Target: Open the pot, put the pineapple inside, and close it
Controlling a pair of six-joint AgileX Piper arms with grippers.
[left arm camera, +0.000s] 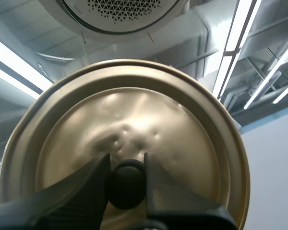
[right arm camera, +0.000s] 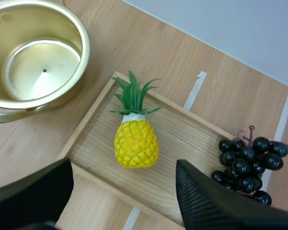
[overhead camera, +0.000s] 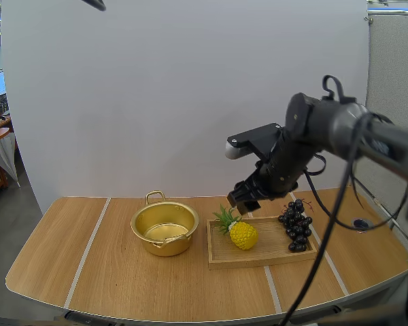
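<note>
Left claw (left arm camera: 127,167) grips the lid (left arm camera: 134,110) by its knob. Right claw (overhead camera: 243,200) hangs released over the pineapple (right arm camera: 136,143) in the tray (right arm camera: 187,143).

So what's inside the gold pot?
Nothing: the pot is open, its bottom bare. The pineapple lies on the wooden tray beside it. Only the pot's near inner wall hides behind its rim.

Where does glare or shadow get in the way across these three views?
High view: even light, only a bright sheen inside the pot and a soft shadow beneath it. Left wrist view: the lid, pinched at its knob by the left end effector, shows blotchy, dimpled reflections. Right wrist view: the pot's floor glares pale; the pineapple is evenly lit.
</note>
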